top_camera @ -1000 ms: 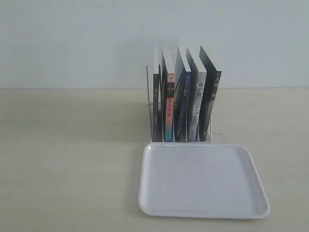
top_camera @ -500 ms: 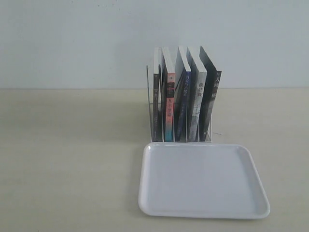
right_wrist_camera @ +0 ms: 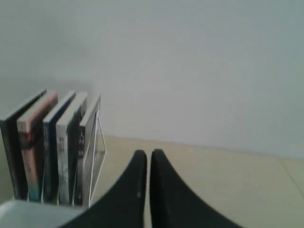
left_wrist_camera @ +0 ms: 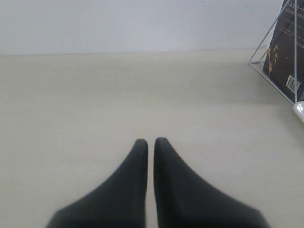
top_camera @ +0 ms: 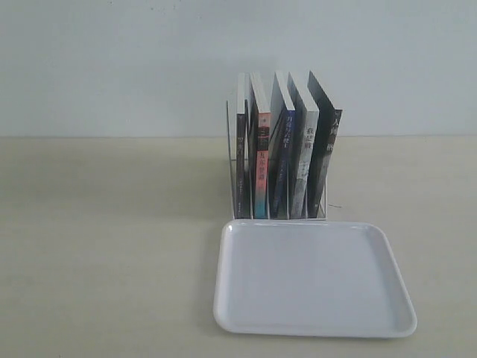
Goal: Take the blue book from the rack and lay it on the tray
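1. Exterior view gives us the whole layout, which neither wrist camera does. The rack [top_camera: 232, 160] stands on the pale table [top_camera: 112, 246] near the wall [top_camera: 112, 60], and the tray [top_camera: 313, 276] lies just in front of it, its far rim close to the rack's base.
2. Going left to right along the rack in that view, we count five upright books with their spines toward us. They are a dark-spined book [top_camera: 241, 160], the book with the pink-red spine [top_camera: 261, 168], the blue book [top_camera: 281, 164] in the middle slot, the grey-white book [top_camera: 299, 168], and a black book [top_camera: 326, 156] leaning at the right end.
3. All five books sit in the rack, and the blue book is not yet on the tray.
4. Only the wrist views show the grippers. In the left wrist view, the left gripper [left_wrist_camera: 150, 141] hangs over the table with its jaws closed to a thin slit, holding nothing. At the frame's edge we see a corner of the rack [left_wrist_camera: 273, 28], a dark cover [left_wrist_camera: 285, 52] with a barcode, and a sliver of tray rim [left_wrist_camera: 299, 110].
5. In the right wrist view, the right gripper [right_wrist_camera: 148, 153] is likewise closed on nothing. Beyond it the blue book [right_wrist_camera: 50, 142] stands in the rack [right_wrist_camera: 97, 142] between the pink-red and grey-white spines. A blurred tray edge [right_wrist_camera: 28, 213] lies before them.
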Motion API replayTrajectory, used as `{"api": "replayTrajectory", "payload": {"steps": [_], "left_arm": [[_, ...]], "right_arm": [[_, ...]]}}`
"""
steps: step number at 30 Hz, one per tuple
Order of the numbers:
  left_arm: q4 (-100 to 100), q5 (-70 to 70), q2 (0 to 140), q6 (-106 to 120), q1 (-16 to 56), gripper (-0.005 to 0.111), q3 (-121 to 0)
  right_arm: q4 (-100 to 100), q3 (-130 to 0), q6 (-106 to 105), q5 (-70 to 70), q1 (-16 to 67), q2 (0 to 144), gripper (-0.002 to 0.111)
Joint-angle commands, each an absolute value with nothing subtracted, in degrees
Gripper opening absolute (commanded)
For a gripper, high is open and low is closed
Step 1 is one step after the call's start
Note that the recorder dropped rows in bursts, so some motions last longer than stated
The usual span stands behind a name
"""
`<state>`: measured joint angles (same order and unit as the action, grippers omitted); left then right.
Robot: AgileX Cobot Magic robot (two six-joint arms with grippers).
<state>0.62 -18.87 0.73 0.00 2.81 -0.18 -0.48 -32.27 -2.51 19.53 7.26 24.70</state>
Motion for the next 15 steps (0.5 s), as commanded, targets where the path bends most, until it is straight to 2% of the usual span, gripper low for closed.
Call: {"api": "replayTrajectory", "payload": {"steps": [1,4,10,15], "left_arm": [[0.6,-18.1,0.5,0.4,2.6,0.004,0.0],[0.6,-18.1,0.5,0.4,2.6,0.004,0.0],[0.6,-18.1,0.5,0.4,2.6,0.004,0.0],[0.6,-18.1,0.5,0.4,2.6,0.004,0.0]], "right_arm": [[-0.5,-33.5,-3.0,16.4,6.9,31.3,0.003],[0.0,-33.5,-2.4,11.6,6.9,34.2,0.003],[5.9,-33.5,2.0,10.7,7.6,40.0,0.003],[11.9,-34.8,1.4,4.4,17.0,49.1,0.003]]}}
